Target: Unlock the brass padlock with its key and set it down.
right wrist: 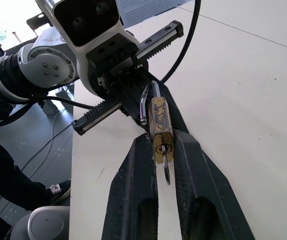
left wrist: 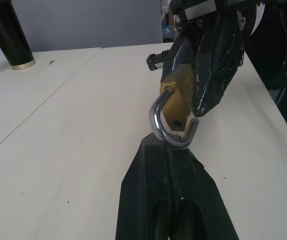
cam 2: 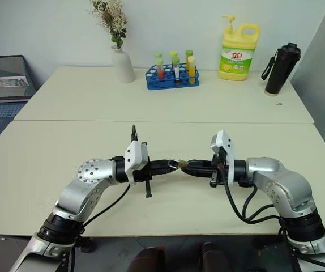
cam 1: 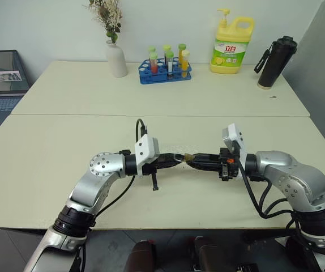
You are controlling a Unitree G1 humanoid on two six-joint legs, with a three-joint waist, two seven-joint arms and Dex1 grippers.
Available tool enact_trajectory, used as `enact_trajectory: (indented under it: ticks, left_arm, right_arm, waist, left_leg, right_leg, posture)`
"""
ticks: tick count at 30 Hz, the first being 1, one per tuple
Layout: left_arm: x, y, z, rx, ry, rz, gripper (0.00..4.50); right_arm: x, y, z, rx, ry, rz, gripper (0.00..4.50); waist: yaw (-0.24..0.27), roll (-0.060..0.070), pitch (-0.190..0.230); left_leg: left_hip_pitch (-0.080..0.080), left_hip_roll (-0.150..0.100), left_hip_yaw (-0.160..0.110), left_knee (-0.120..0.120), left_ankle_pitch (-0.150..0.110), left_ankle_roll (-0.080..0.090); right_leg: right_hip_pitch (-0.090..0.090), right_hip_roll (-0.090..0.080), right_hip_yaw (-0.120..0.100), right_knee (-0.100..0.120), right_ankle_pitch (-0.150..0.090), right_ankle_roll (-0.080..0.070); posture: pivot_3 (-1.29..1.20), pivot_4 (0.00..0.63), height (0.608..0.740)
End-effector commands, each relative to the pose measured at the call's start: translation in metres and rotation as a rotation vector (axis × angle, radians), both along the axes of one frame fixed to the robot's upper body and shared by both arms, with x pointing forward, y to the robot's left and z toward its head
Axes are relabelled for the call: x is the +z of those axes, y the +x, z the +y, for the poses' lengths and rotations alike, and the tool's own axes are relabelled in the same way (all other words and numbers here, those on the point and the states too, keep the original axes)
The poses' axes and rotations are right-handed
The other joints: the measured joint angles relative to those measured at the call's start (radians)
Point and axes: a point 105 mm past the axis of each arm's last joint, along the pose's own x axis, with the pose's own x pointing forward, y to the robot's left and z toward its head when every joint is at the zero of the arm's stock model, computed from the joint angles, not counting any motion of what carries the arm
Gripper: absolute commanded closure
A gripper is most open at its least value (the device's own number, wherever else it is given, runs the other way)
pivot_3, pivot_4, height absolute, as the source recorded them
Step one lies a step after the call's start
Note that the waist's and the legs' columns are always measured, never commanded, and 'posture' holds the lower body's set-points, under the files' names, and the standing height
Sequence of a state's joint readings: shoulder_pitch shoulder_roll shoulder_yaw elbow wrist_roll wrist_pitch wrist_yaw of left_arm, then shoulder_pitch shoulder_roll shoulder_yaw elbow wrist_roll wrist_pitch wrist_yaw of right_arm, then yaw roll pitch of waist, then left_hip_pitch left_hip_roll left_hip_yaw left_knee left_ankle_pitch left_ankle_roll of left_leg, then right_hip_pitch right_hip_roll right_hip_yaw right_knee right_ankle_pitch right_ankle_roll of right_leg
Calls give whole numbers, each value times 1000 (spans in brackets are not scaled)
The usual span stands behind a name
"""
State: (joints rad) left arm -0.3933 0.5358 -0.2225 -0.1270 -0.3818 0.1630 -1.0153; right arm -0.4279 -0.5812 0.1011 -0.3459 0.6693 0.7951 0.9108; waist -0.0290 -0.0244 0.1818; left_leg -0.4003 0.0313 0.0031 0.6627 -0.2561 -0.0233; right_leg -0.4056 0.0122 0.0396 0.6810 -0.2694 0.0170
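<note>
Above the near half of the bench [cam 1: 49,170], the two pincers met tip to tip. The right pincer [right wrist: 163,150] was clamped on the brass padlock [right wrist: 160,127], held clear of the surface, with the key [right wrist: 166,170] hanging from its keyhole. The left pincer [left wrist: 176,150] was pressed together, empty, beside the shackle [left wrist: 164,125], one leg of which appeared to be out of the body.

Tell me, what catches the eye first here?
Two end effectors meet above the middle of the table: the right end effector grips a small brass padlock with its key in it, and the left end effector is shut empty beside its shackle, which has swung open. At the table's far edge stands a yellow soap bottle.
</note>
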Motion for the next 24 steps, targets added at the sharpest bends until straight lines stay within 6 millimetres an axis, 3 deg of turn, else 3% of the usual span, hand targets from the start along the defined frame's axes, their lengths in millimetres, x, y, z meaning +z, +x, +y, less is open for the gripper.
enact_trajectory:
  ticks: [1, 14, 24]
  left_arm:
    - [18, -5, 5, -1, -25, -48, 4500]
    - [38, -22, 4, -38, -77, 19, 4500]
    - [42, -17, 2, -16, -92, 16, 4500]
  right_arm:
    - [6, 2, -1, -10, 7, -42, 4403]
    - [1, 4, -3, -17, -9, -43, 4403]
    - [0, 2, -2, -6, -13, -42, 4403]
  waist:
    - [0, 0, 0]
    - [0, 0, 0]
    - [0, 0, 0]
  left_leg:
    - [0, 0, 0, 0, 0, 0]
    - [0, 0, 0, 0, 0, 0]
    - [0, 0, 0, 0, 0, 0]
  right_leg:
    - [0, 0, 0, 0, 0, 0]
    - [0, 0, 0, 0, 0, 0]
    - [0, 0, 0, 0, 0, 0]
  posture:
    - [0, 150, 740]
    - [0, 150, 740]
    - [0, 150, 740]
